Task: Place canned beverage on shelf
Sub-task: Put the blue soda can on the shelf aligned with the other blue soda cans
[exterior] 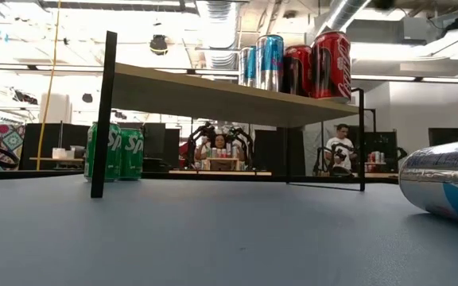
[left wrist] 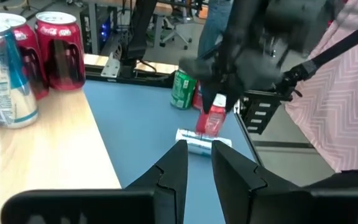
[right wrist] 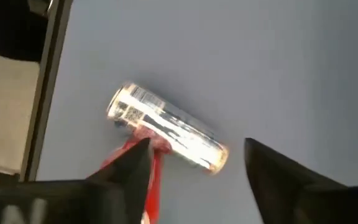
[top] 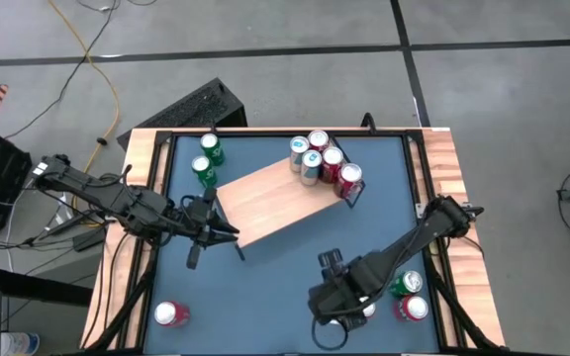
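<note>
Right wrist view shows a silver can (right wrist: 166,134) lying on its side on the blue tabletop (right wrist: 278,56), with the right gripper (right wrist: 197,171) hanging just above it, fingers apart, nothing between them. In the high view that gripper (top: 339,309) sits at about 5 o'clock on the table, with the can mostly hidden beneath it. The low view catches the can's silver flank (exterior: 445,181) at the near right edge.

The shelf (top: 275,203) stands mid-table, slanted, and five cans (top: 323,160) already stand at its 1 o'clock end. The left gripper (top: 211,225) waits at the shelf's 8 o'clock edge, fingers nearly together on nothing.

The fallen can looks like a thin-walled drink can: stiff enough if full, smooth and slick, and round, so I judge it liable to roll away at a nudge. The best hold, I think, is across the middle of the barrel, fingers straddling it square to its long axis, squeezing gently so the wall does not dent. It then needs turning upright before it goes on the board.
</note>
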`<act>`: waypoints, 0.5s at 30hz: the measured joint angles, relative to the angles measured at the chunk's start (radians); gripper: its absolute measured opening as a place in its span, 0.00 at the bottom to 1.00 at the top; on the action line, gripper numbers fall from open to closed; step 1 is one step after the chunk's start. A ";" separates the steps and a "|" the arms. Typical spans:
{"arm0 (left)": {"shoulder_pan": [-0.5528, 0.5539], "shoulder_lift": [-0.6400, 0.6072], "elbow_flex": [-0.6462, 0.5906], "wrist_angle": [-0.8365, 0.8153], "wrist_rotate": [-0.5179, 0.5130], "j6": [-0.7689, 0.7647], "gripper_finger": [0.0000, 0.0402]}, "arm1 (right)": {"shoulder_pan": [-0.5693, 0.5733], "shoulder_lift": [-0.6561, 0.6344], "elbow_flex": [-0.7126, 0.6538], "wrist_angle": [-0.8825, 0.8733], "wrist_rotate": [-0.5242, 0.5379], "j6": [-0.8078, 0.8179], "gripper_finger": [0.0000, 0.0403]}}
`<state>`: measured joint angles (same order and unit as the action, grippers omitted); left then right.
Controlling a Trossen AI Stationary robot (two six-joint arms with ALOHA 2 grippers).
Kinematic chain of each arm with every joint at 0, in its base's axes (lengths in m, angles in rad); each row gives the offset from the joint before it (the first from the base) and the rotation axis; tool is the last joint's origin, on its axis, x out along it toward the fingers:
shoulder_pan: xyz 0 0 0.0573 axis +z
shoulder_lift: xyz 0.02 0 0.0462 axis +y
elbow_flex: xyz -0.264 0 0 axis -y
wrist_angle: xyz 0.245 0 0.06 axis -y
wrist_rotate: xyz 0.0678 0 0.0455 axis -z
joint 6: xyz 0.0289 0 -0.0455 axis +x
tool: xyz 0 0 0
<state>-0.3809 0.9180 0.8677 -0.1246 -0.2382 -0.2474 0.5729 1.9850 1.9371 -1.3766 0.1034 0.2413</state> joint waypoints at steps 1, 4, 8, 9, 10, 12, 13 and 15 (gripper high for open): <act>0.000 0.000 0.000 -0.001 -0.007 0.000 0.15 | -0.006 0.000 -0.037 0.030 -0.001 -0.014 0.62; 0.000 0.000 0.000 0.000 -0.021 -0.001 0.15 | -0.035 0.000 -0.131 0.056 -0.024 -0.060 0.68; 0.000 0.000 0.000 -0.001 -0.021 0.005 0.15 | -0.068 -0.003 -0.218 0.055 -0.048 -0.196 0.70; 0.000 0.000 0.000 0.000 -0.021 0.006 0.15 | -0.071 -0.003 -0.233 0.053 -0.055 -0.242 0.70; 0.000 0.000 0.000 -0.001 -0.024 0.009 0.15 | -0.072 -0.003 -0.243 0.054 -0.055 -0.285 0.70; 0.000 0.000 0.000 -0.004 -0.032 0.018 0.15 | -0.073 -0.003 -0.254 0.060 -0.059 -0.352 0.70; 0.000 0.000 0.000 -0.009 -0.034 0.018 0.15 | -0.073 -0.004 -0.259 0.073 -0.064 -0.374 0.70; 0.000 0.000 0.000 -0.028 -0.038 0.019 0.15 | -0.071 -0.003 -0.279 0.120 -0.079 -0.419 0.70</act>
<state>-0.3809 0.9180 0.8677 -0.1526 -0.2767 -0.2284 0.5020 1.9815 1.6578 -1.2566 0.0245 -0.1777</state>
